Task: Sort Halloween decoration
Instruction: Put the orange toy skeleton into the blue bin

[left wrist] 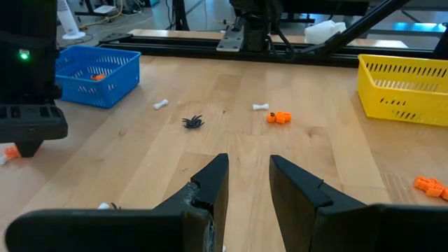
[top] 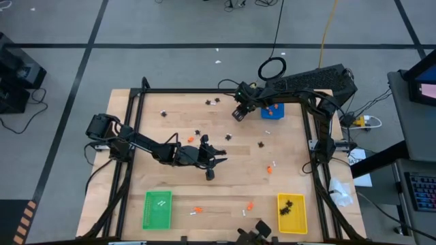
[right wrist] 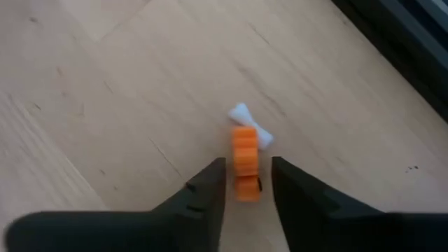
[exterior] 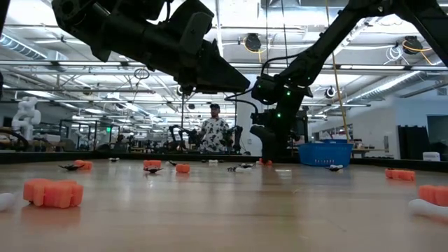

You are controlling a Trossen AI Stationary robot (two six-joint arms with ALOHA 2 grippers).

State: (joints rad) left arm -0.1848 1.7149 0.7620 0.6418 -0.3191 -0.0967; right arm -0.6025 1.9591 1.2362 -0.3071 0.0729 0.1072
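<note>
Lighting's pretty even and bright, mostly from the rows of ceiling lamps [exterior: 126,59] in the low view, which glare a bit. The wooden surface [top: 225,173] only gets soft, faint shadows under the arms. In the low view the nearest orange lump [exterior: 52,192] is blurry, and the room behind looks hazy. The right wrist view seems slightly soft too.

Orange lumps [left wrist: 279,117], black spiders [left wrist: 193,122], white bones [left wrist: 260,107] scattered on wood.

The white bone [right wrist: 253,126] lies partly hidden behind the orange lump [right wrist: 244,162].
</note>
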